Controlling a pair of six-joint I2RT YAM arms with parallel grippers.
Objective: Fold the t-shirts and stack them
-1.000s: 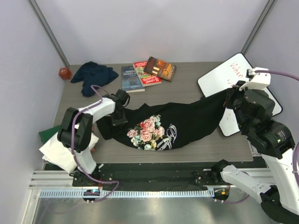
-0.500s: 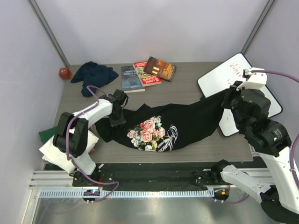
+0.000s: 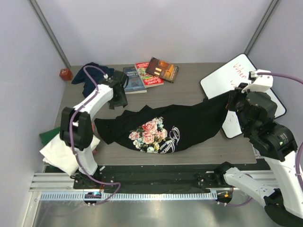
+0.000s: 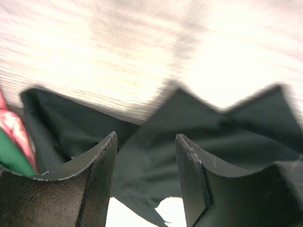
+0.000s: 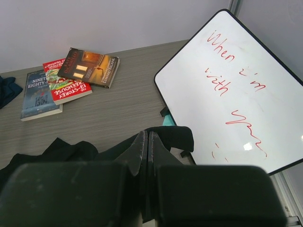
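Two arms over the worktop, one shirt held at one end by the right one.

Far left: the folded white shirt is sitting at the near-left corner, with the green shirt peeking out beside it, partly hidden by the left arm.

That arm is stretching from its base up the left side with the elbow bent. Its wrist is hanging over the far-left area, between the crumpled navy shirt and the left edge of the black shirt. Left jaws are standing apart and gripping nothing. The wrist view is blurred, but dark cloth is showing below the fingers; can't tell if they're touching it.

The black shirt is lying across the middle of the worktop, rose print facing up, right end raised off the surface. Three books are lying fanned at the far edge, apart from it.

The right arm is rearing up from the near-right, wrist hanging beside the whiteboard. Right jaws are pressing together, clamping the bunched right end of the black shirt.
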